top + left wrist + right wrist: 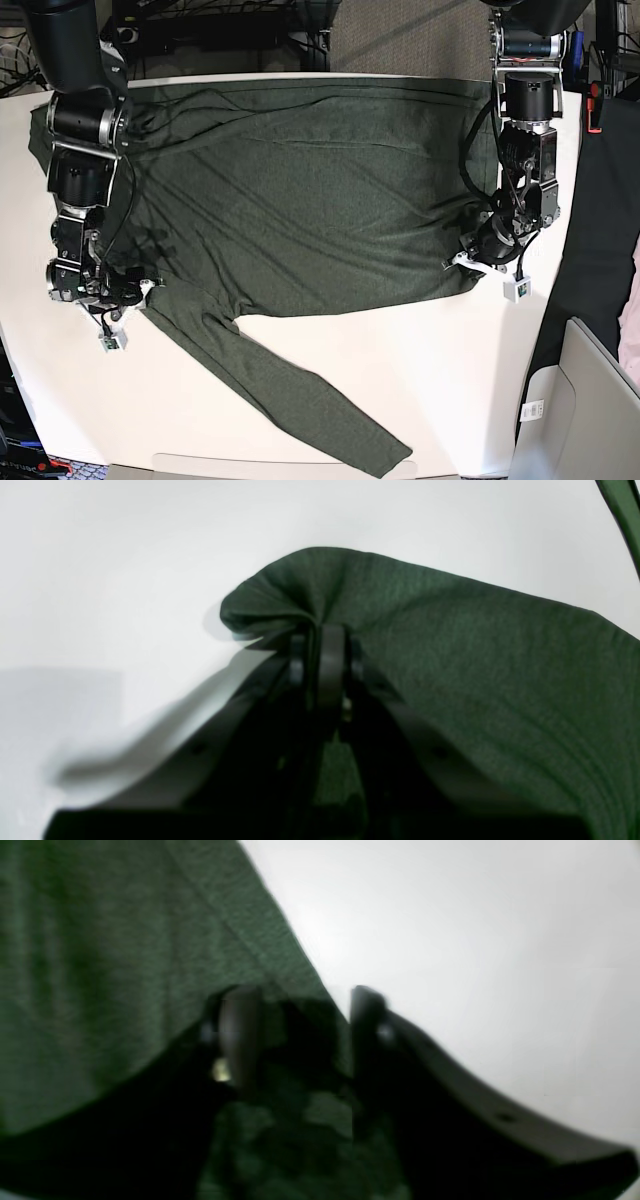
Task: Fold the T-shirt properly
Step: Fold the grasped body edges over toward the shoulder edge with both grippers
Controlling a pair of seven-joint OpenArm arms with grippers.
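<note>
Left gripper [325,665] jaws pinch a fold of the T-shirt [300,190] — spread across the white worktop [480,380] — while right gripper [300,1035] jaws stand parted over its edge.

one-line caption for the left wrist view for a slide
Left gripper pinching a bunched edge of the T-shirt over the white table.

Both arms are built of dark grey and black cylindrical segments with loose black cables running alongside. A small white block hangs at each wrist. The left gripper [322,655] has matte black curved fingers [331,660] with small screw holes.
</note>
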